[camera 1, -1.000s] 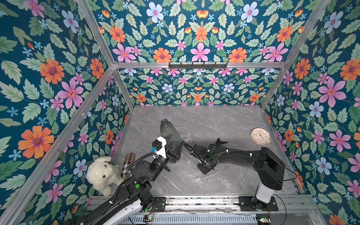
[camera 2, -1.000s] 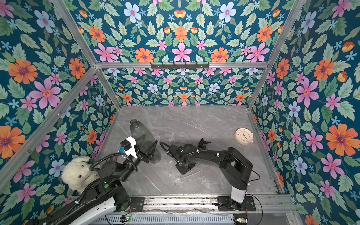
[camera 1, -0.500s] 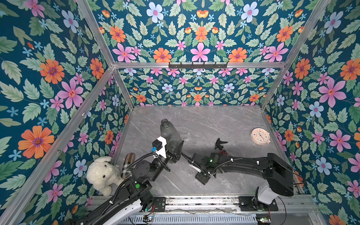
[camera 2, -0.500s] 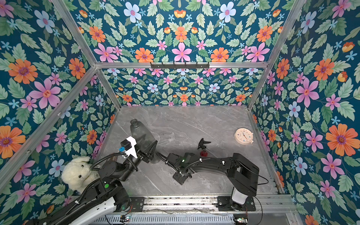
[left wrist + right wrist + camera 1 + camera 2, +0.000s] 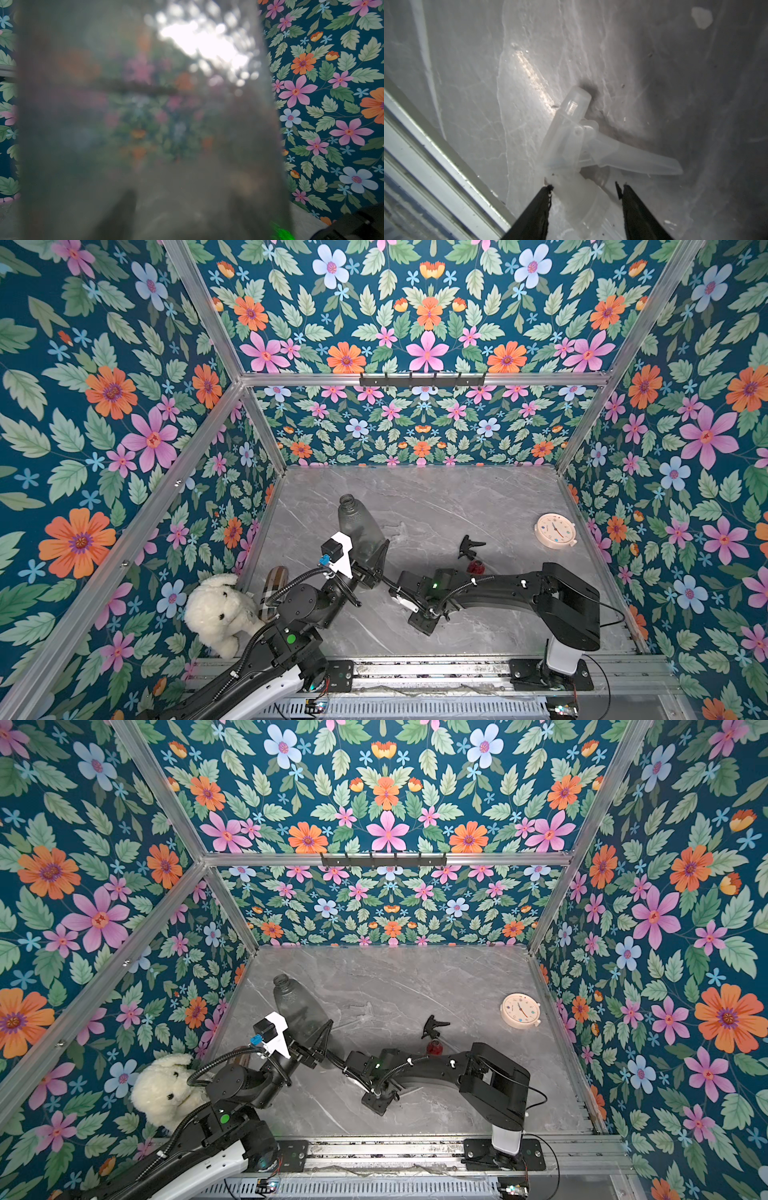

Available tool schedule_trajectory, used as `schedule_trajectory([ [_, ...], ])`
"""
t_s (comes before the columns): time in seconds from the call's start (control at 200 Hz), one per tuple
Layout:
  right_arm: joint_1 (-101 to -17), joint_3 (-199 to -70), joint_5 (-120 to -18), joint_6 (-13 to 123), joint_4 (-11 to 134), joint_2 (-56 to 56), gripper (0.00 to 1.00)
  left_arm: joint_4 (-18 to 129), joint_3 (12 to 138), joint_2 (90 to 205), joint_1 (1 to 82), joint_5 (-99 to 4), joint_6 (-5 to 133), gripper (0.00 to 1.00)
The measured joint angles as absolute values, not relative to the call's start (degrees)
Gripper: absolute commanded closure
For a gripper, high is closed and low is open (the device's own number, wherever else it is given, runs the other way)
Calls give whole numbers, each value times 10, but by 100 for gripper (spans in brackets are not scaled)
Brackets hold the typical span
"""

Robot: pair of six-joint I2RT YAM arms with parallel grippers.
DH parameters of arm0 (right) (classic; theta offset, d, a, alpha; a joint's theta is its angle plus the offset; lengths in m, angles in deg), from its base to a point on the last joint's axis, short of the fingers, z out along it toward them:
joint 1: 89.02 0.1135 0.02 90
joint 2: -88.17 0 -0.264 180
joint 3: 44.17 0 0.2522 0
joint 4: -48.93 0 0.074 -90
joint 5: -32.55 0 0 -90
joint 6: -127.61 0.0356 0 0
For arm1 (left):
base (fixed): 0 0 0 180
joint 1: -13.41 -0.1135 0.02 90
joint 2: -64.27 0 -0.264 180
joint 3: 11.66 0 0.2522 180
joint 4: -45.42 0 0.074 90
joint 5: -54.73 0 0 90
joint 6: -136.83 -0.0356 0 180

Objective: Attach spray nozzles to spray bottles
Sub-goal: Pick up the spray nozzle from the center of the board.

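My left gripper is shut on the base of a smoky-grey spray bottle and holds it tilted, with its open neck up and toward the back. That bottle fills the left wrist view. My right gripper points down at the table near the front. Its jaws stand open round the collar of a translucent spray nozzle; one finger touches the collar, the other stands apart. The nozzle's nose rests on the table. A black nozzle lies beside a small red bottle, which my right arm partly hides.
A round cream clock lies at the right wall. At the front left corner sit a white plush bear and a plaid case. The metal front rail runs close to my right gripper.
My right arm has swung toward the front edge and lowered over the translucent nozzle, uncovering the black nozzle and red bottle. The left arm and its bottle have not moved.
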State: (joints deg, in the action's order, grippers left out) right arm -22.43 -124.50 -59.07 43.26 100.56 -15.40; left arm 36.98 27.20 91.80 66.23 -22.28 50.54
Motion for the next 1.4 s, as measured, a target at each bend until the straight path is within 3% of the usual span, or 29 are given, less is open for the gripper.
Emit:
schedule_trajectory([
  [0.065,-224,-1245,-598,433,1005,-156,55,370,272,918,662,-223,505,100],
  [0.19,-229,-1244,-608,442,1003,-157,56,370,272,922,662,-223,505,100],
  [0.28,-243,-1248,-615,475,1011,-157,63,370,272,923,662,-223,505,100],
  [0.415,-270,-1266,-617,561,1020,-171,64,370,272,924,662,-223,506,100],
  [0.6,-285,-1249,-621,660,1004,-159,51,370,272,924,662,-222,506,100],
  [0.775,-287,-1245,-593,668,1002,-118,42,370,272,923,663,-222,510,100],
  [1.025,-273,-1277,-581,601,1036,-125,41,370,272,925,663,-222,510,100],
  [1.4,-247,-1311,-557,540,1076,-185,49,370,272,923,663,-221,510,100],
])
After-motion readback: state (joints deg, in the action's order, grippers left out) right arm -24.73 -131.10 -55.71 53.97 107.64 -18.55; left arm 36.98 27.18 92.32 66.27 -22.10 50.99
